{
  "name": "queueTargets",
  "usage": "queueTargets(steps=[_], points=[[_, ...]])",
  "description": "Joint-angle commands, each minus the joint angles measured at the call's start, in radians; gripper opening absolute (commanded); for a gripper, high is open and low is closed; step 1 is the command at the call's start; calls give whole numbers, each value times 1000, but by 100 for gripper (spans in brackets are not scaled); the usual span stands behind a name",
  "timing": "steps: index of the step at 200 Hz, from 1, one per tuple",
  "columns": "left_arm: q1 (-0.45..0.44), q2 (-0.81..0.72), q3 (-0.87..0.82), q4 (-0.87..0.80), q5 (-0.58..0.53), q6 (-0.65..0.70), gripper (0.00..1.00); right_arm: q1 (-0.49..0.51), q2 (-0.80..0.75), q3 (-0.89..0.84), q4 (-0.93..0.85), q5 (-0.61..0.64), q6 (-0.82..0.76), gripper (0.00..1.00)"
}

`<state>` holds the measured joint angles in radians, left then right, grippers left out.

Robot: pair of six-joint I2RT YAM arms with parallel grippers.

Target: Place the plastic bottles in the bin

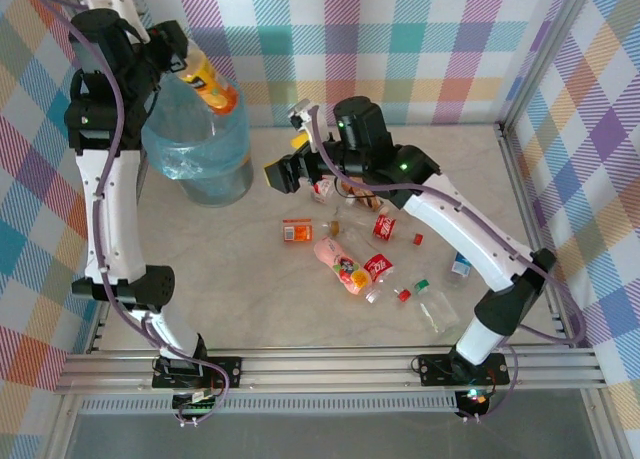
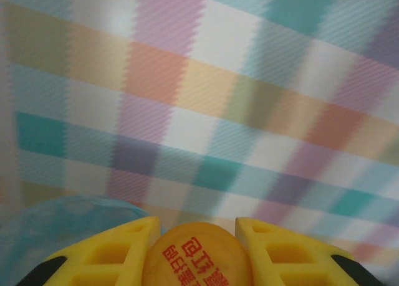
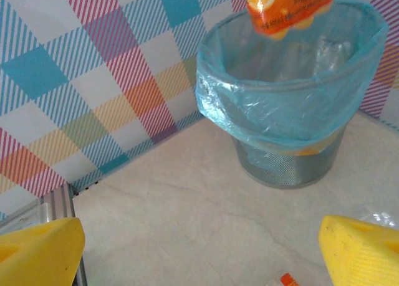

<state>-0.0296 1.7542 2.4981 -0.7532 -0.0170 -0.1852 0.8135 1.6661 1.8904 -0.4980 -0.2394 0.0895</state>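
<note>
The left gripper [image 1: 180, 51] is clamped on an orange-labelled bottle [image 1: 213, 87], poised above the bin [image 1: 200, 149] so that letting go should drop it inside, while the right gripper [image 3: 199, 248], spread wide and empty, hangs near the other bottles [image 1: 350, 264] scattered on the table [image 1: 250, 259], probably ready for the next pick.

Right wrist view's top edge crops the orange bottle [image 3: 288, 9]

Overhead, right wrist both face bin [image 1: 215, 174]
</note>
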Motion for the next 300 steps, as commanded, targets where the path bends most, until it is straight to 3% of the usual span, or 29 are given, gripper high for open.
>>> queueTargets(steps=[1, 32, 82, 177, 191, 218, 238, 300], points=[[69, 59, 21, 58, -115, 45, 0, 18, 39, 59, -7, -59, 11, 95], [124, 132, 20, 96, -183, 104, 0, 39, 87, 103, -43, -90, 5, 93], [140, 254, -3, 90, -248, 222, 0, 54, 119, 104, -70, -113, 10, 93], [142, 285, -304, 273, -204, 222, 0, 61, 101, 36, -74, -101, 16, 91], [141, 297, -308, 264, -191, 220, 10, 61, 100, 35, -76, -101, 16, 91], [142, 310, -279, 230, -184, 217, 49, 61, 97, 36, -77, -97, 13, 92], [142, 307, -235, 205, -176, 217, 63, 61, 91, 39, -78, -94, 13, 90], [127, 240, -37, 48, -112, 187, 67, 61, 58, 42, -107, -70, 1, 87]])
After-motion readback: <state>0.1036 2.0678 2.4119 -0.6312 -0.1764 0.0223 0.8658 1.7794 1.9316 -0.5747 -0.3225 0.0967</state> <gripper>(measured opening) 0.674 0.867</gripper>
